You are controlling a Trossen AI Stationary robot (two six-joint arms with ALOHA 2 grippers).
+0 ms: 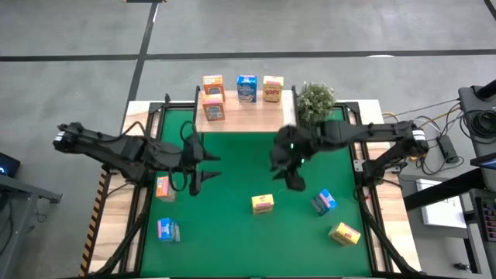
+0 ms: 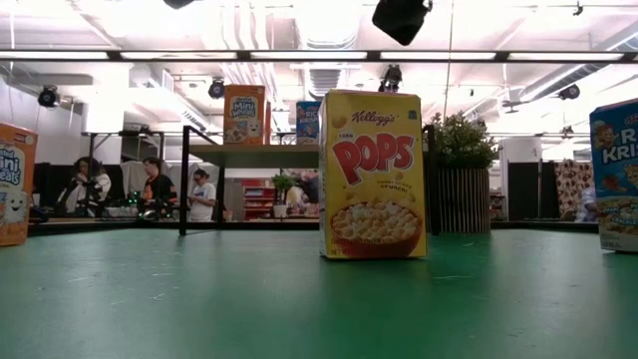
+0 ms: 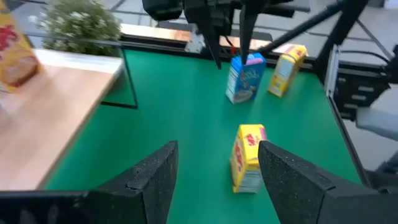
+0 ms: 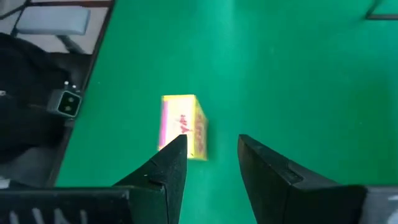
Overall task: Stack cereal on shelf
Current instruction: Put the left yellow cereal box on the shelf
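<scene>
Right gripper [image 4: 208, 152]: hovering over the middle of the green mat [image 1: 240, 232], above and just back of the yellow box [image 1: 263, 204] standing at mat centre. Its fingers are pointing down and standing apart with nothing between them; in its wrist view the box is lying just off one fingertip, so the gripper is probably lining up on this box.

Left gripper [image 1: 203, 164]: waiting over the left part of the mat, fingers spread wide and empty, aimed across at the same yellow box. It is likely staying back to leave room for the other arm.

Shelf [image 1: 240, 115]: sitting at the back edge of the mat. 4 boxes are already resting on it: 2 orange ones [image 1: 213, 87] at the left end, 1 blue [image 1: 246, 88], 1 yellow [image 1: 273, 89]. From above I cannot tell for sure whether the 2 orange ones are touching.

Boxes still on the mat: 5. The centre yellow box is standing upright, front face toward the low camera. A blue box [image 1: 324, 201] and a second yellow box [image 1: 344, 233] are sitting at the right, both turned askew. An orange box [image 1: 163, 187] and a blue box [image 1: 168, 230] are sitting at the left edge.

Obstacles: a potted plant [image 1: 315, 101] is standing at the right end of the shelf, narrowing the free space there. The black shelf legs [image 3: 129, 81] are standing in any low path to the board.
</scene>
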